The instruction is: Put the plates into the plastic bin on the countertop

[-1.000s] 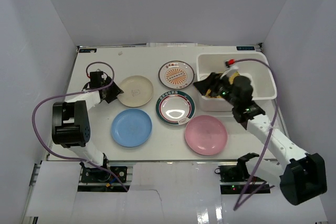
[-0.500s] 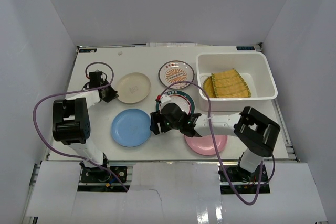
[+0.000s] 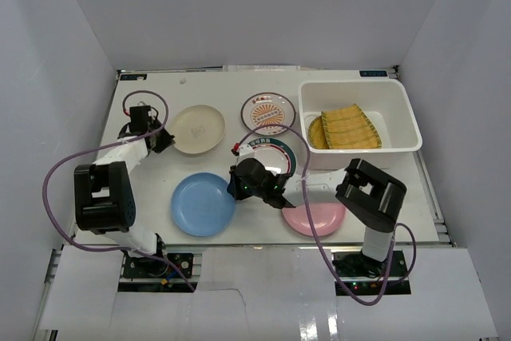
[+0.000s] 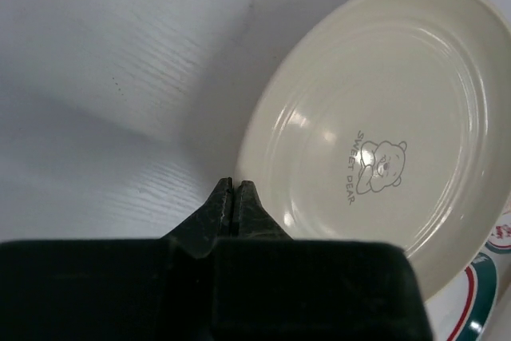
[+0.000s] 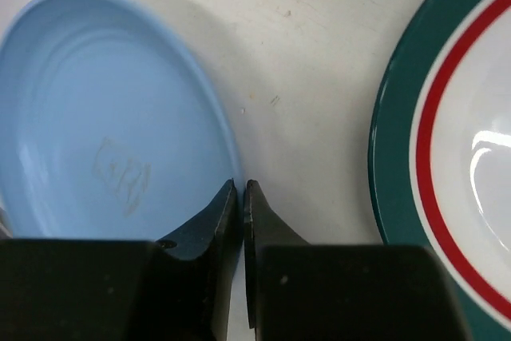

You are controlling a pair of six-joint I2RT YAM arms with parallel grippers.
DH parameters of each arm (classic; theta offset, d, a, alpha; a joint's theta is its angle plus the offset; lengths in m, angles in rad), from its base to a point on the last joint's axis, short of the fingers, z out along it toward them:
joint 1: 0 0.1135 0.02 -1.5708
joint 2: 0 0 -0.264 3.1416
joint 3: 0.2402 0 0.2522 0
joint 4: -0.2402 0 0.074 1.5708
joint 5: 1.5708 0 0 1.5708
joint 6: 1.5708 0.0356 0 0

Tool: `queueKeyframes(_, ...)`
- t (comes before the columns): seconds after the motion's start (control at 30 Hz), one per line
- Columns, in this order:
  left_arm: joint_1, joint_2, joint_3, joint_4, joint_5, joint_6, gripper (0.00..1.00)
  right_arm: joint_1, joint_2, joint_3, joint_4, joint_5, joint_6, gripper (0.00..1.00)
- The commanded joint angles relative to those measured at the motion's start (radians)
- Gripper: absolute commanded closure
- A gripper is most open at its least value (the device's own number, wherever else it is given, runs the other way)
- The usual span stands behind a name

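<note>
**One plate binned; both pincers shut at plate rims**

The yellow plate [image 3: 345,128] lies in the left half of the bin [image 3: 356,84], with bare bin floor showing to its right. Five more lie on the countertop [image 3: 215,89]: cream plate [image 3: 200,127], orange plate [image 3: 268,112], green-rimmed plate [image 3: 279,153], blue plate [image 3: 204,204] and pink plate [image 3: 315,220].

The left pincer [image 4: 233,185] is pressed together, its tips at the cream plate's left rim (whether they nip it, I cannot tell). The right pincer [image 5: 242,188] is pressed together too. Its tips are at the blue plate's right rim, in the bare strip of countertop between the blue plate and the green-rimmed plate.
</note>
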Motion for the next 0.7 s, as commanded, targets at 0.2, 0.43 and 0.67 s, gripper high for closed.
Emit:
queueKeyframes(0.2,0.005,-0.433,0.061,0.001,0.017,-0.084,1.0,-0.108,-0.475,-0.059,-0.003,0.185,-0.144,0.92)
queueKeyframes(0.43,0.002,-0.561,0.21,-0.015,0.212,-0.165,1.0,-0.506,-0.792,-0.098,-0.164,0.208,-0.259,0.92)
queueKeyframes(0.67,-0.22,-0.529,0.313,-0.009,0.243,-0.188,1.0,-1.005,-0.771,-0.063,-0.269,0.106,-0.331,0.92)
